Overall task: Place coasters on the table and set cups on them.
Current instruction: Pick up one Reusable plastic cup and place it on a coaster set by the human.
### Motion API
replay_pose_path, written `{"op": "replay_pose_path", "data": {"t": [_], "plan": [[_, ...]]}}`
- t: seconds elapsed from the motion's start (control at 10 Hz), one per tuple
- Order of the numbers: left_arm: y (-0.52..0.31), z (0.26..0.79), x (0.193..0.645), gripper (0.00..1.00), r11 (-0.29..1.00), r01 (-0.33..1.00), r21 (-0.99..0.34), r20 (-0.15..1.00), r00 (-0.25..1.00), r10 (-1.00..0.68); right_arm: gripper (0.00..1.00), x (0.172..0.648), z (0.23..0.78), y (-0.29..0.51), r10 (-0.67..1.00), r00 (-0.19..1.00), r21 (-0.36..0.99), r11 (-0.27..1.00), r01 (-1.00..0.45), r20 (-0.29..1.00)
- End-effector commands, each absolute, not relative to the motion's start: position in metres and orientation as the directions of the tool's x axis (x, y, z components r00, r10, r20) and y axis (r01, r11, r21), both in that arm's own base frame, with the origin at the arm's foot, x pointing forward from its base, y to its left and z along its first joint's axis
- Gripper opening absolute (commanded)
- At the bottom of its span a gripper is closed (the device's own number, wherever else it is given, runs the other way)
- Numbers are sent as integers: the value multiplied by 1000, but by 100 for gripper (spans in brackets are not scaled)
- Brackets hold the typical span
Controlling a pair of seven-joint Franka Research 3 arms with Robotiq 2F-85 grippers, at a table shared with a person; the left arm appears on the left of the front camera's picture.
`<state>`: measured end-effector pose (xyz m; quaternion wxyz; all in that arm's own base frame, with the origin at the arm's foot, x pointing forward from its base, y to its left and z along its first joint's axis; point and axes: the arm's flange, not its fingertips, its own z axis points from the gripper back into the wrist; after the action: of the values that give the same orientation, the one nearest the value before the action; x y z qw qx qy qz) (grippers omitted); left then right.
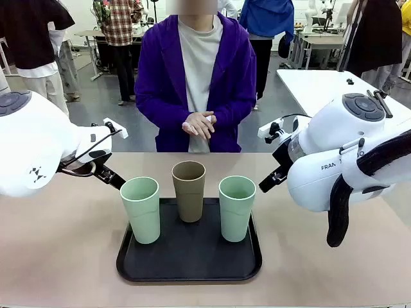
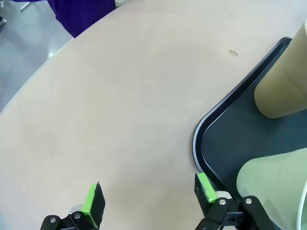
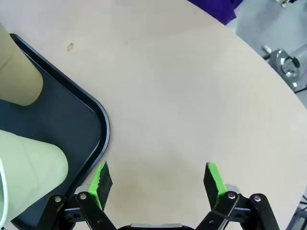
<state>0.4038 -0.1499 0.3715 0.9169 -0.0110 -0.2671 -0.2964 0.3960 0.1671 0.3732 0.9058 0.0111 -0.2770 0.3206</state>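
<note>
I am a two-armed robot facing a person across a beige surface (image 1: 58, 256). At the lower centre of the front view, a black tray (image 1: 192, 273) carries three cups in a row. A pale green cup (image 1: 140, 210) is at the left, a tan cup (image 1: 189, 190) is in the middle and slightly farther back, and a second green cup (image 1: 236, 208) is at the right. Each stands upright with its long axis vertical, its open mouth pointing up and its body narrowing toward a smaller base. None sits on a coaster. My left fingers (image 2: 205, 188) are spread wide and empty at the bottom of the left wrist view, above bare surface, with one green pad lined up with the tray's rounded corner. My right fingers (image 3: 214, 179) are equally wide and empty at the bottom of the right wrist view, with one pad just beside the tray's right edge, by its far corner. The person's hands (image 1: 200, 124) are clasped at the upper centre of the front view. I judge tipping to be the main risk: these cups are tall on narrow bases, so a sideways nudge from a finger near a rim could topple one into its neighbour. A straight descent from here could also strike the tray's raised lip, and both arms could collide if they reach for the middle cup.
</note>
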Motion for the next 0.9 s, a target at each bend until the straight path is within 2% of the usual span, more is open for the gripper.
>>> {"op": "replay_pose_path", "data": {"t": [0.0,0.8], "plan": [[-150,372,404,100,824,550,138,496,681,-538,100,396,373,167,575,641,-157,794,-587,509],[-150,372,404,100,824,550,138,496,681,-538,100,396,373,167,575,641,-157,794,-587,509]]}}
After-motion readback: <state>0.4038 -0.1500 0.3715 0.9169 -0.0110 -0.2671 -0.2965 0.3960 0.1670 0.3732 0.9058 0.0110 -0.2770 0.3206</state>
